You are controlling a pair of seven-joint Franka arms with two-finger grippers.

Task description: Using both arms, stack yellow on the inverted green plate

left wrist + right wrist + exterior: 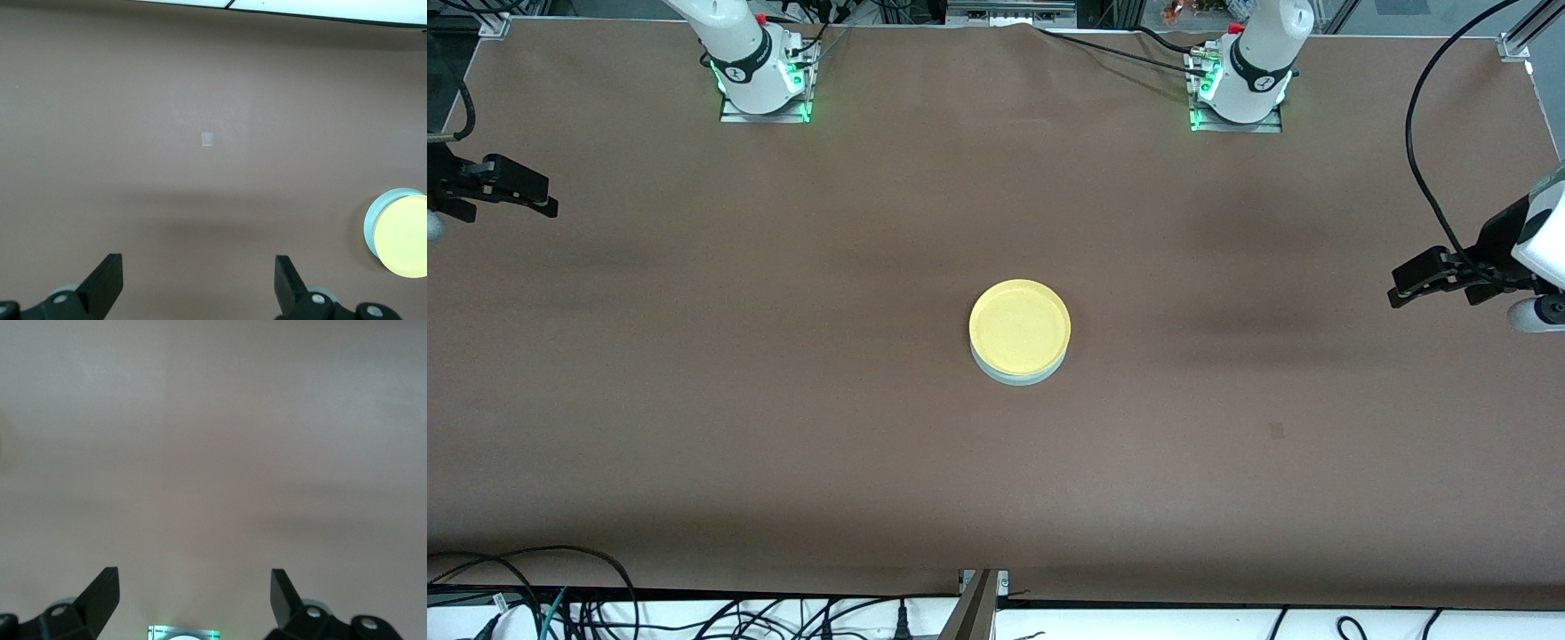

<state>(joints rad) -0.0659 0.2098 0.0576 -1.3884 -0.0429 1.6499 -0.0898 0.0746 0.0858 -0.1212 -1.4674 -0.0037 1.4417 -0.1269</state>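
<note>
The yellow plate [1020,326] lies on top of the pale green plate [1021,374] at the middle of the table; only the green plate's nearer rim shows under it. Both also show in the left wrist view, the yellow plate [404,237] on the green plate [373,220]. My left gripper [1403,286] is open and empty, up over the left arm's end of the table; its fingers [107,280] stand wide apart. My right gripper [547,203] is open and empty over the right arm's end; its fingers [103,593] stand wide apart over bare cloth.
The brown tablecloth [783,400] covers the table. A small pale mark [1276,431] lies on it toward the left arm's end, also in the left wrist view [207,139]. The arm bases [760,80] stand along the farther edge. Cables hang past the nearer edge.
</note>
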